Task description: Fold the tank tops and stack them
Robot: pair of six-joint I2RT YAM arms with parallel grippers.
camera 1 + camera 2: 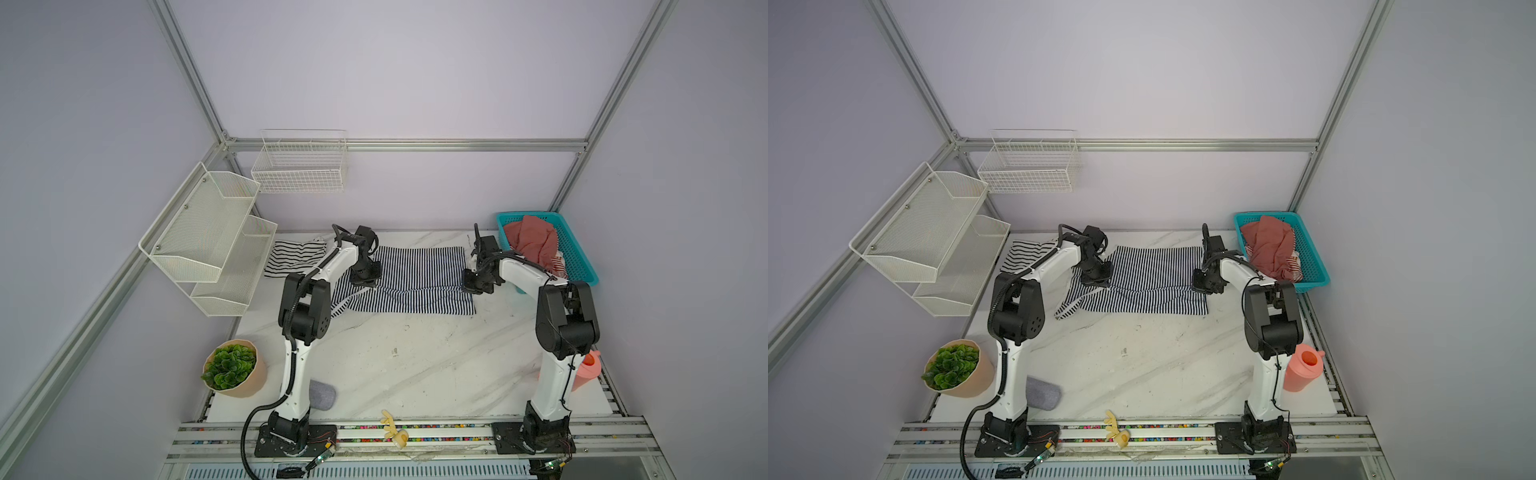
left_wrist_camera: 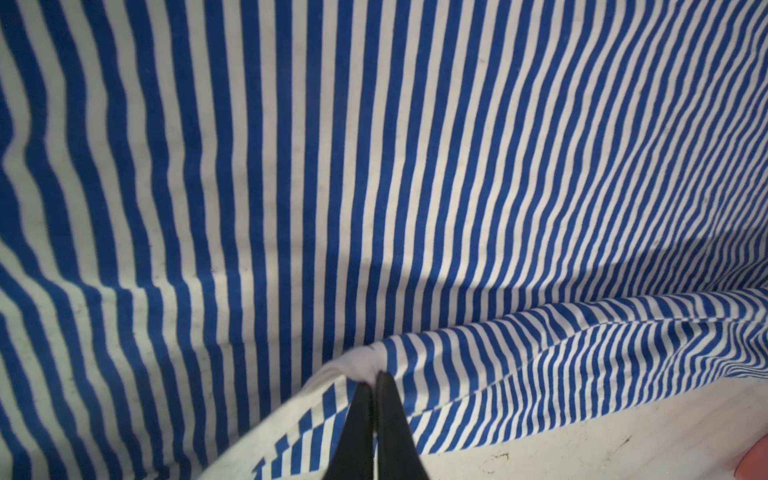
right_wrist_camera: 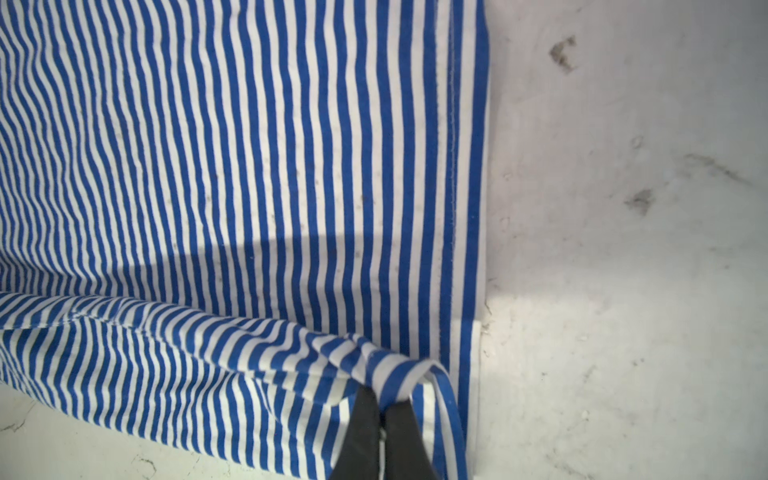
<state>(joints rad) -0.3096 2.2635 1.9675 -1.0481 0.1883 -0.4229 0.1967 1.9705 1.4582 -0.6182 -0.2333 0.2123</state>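
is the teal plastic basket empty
No, the teal plastic basket holds crumpled reddish cloth.

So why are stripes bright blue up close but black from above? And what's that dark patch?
Right wrist view: the dark patch is shadow across the navy-striped tank top; left wrist view: similar shadow, stripes blurrier at the edge; both top views: farther, duller, blue reads nearly black.

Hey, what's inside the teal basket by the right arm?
A crumpled dusty-red cloth lies in the teal basket, with a red-and-white striped piece peeking out beneath. Anything under them is covered.
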